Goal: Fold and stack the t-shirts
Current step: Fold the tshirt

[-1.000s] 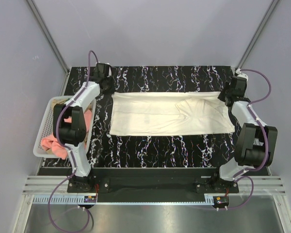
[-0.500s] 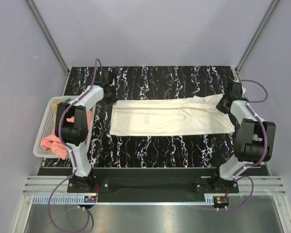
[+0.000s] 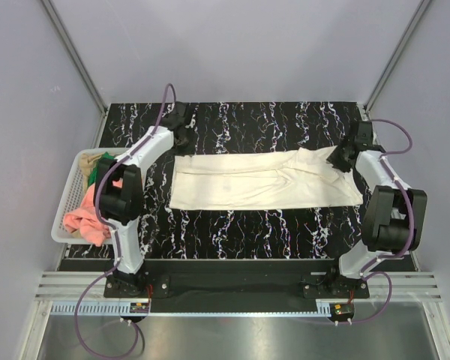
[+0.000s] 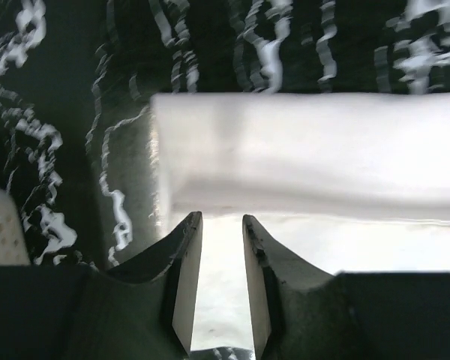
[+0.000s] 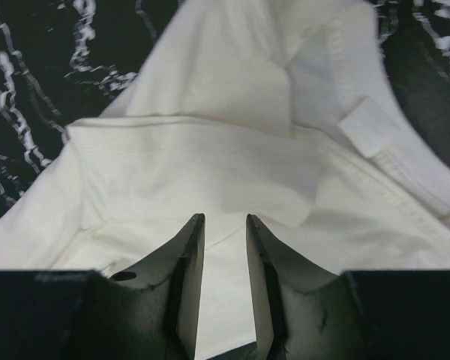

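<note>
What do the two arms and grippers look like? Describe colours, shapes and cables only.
The left arm and right arm both have white links between bulky black joint housings. A thin purple cable loops along each. The left gripper and right gripper each carry two dark, tapering wedge-shaped fingers with paler inner faces.

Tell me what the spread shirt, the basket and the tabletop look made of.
Cream t-shirt: soft matte cloth, creased, with stitched hems. Basket: white perforated plastic, probably. Tabletop: black, white-veined marble look, perhaps printed; cannot tell.
</note>
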